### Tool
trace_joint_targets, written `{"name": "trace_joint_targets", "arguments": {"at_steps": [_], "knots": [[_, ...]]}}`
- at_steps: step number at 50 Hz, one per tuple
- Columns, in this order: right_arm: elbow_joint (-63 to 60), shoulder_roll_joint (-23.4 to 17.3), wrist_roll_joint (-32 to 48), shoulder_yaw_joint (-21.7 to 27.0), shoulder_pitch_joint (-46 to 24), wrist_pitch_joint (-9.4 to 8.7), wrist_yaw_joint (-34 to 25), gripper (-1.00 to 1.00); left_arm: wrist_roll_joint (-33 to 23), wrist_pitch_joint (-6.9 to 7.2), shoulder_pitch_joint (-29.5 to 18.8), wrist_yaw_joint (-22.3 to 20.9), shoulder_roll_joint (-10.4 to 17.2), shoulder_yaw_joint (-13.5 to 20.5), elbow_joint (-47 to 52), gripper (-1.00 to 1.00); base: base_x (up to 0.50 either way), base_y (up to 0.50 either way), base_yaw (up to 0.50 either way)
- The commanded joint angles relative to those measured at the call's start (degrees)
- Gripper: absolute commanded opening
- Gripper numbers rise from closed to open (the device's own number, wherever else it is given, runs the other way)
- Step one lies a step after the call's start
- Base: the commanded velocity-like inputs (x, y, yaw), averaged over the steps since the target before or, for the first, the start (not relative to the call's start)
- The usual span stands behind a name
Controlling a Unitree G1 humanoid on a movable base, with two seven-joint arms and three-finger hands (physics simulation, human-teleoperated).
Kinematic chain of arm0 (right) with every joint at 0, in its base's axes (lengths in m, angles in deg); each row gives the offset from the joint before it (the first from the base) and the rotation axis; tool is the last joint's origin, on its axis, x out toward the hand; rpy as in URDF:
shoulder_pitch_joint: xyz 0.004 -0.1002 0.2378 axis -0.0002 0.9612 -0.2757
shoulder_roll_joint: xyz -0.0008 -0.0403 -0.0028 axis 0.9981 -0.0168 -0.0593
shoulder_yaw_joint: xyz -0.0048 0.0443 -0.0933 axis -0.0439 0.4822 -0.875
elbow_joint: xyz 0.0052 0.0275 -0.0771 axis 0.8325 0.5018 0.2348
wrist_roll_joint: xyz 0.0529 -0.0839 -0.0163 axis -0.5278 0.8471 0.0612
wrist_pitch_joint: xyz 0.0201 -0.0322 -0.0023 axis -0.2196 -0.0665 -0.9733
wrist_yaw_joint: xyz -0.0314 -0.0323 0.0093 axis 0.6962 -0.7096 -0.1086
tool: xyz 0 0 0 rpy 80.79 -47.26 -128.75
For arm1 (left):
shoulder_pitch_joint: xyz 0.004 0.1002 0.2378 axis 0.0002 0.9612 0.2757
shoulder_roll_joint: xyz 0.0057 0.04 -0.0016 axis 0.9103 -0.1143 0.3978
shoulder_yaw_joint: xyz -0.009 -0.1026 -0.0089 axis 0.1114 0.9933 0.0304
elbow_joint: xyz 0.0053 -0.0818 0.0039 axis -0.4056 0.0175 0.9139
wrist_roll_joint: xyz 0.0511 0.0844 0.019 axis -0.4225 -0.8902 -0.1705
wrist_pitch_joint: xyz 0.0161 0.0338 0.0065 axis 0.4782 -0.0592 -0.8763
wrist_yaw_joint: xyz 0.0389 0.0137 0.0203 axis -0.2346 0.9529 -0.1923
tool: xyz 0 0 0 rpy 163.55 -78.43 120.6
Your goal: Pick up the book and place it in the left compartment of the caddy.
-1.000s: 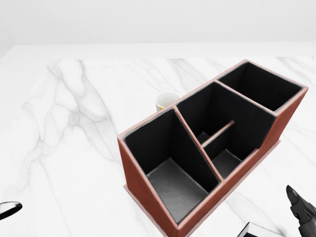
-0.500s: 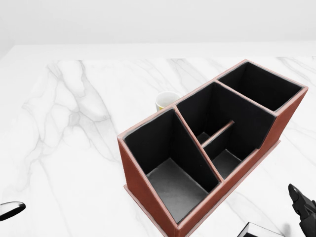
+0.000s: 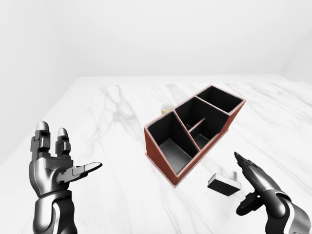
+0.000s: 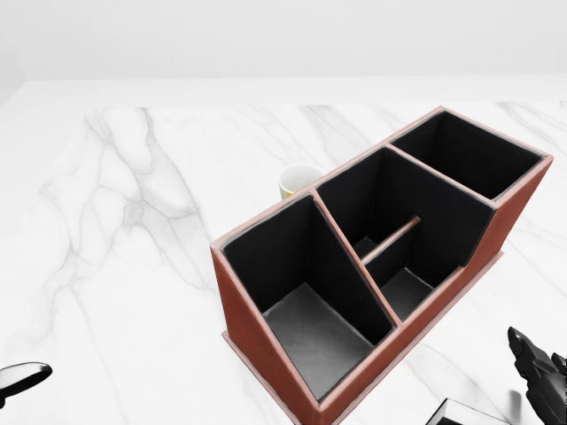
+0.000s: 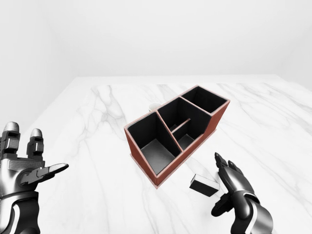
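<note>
A small dark book [image 3: 224, 184] with white page edges stands on its edge on the marble table, just right of the caddy's near corner. The brown caddy [image 3: 165, 162] has black-lined compartments and sits diagonally; its left compartment [image 4: 310, 319] is the big one nearest me. My right hand [image 3: 253, 183] hovers open just right of the book, fingers stretched, not touching it. My left hand [image 3: 63, 161] is raised open at the lower left, far from both. In the head view only the book's corner [image 4: 456, 414] and my right fingertips [image 4: 532, 359] show.
A white cup [image 4: 299, 181] with yellow on its outside stands behind the caddy's far-left wall. The marble table [image 3: 107, 126] spreads wide to the left of the caddy. A plain white wall lies beyond the table's far edge.
In the head view my right fingertips have shifted slightly at the lower right corner. The left fingertip has edged a little to the right. Caddy, cup and book have not moved.
</note>
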Motion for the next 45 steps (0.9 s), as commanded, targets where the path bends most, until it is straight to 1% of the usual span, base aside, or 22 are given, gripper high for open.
{"name": "trace_joint_targets", "arguments": {"at_steps": [1,9,36,45], "knots": [[1.8,-0.8,1.9,-1.9,-1.3,0.0,0.0,1.0,0.0,0.0,-0.1,0.2,0.2,-0.1,-0.4,1.0,0.0,0.0,0.0],[1.7,-0.9,2.0,-3.5,-1.2,0.0,0.0,1.0,-0.1,0.0,-0.1,0.1,0.2,-0.4,-0.9,1.0,0.0,0.0,0.0],[4.2,-2.5,1.0,-5.3,-3.2,0.0,0.0,1.0,0.1,0.0,-0.1,0.0,0.3,-0.2,0.2,1.0,0.0,0.0,0.0],[6.9,-2.9,0.0,-6.1,-3.8,0.0,0.0,1.0,0.0,0.0,0.0,-0.3,0.1,-0.4,-0.7,1.0,0.0,0.0,0.0]]}}
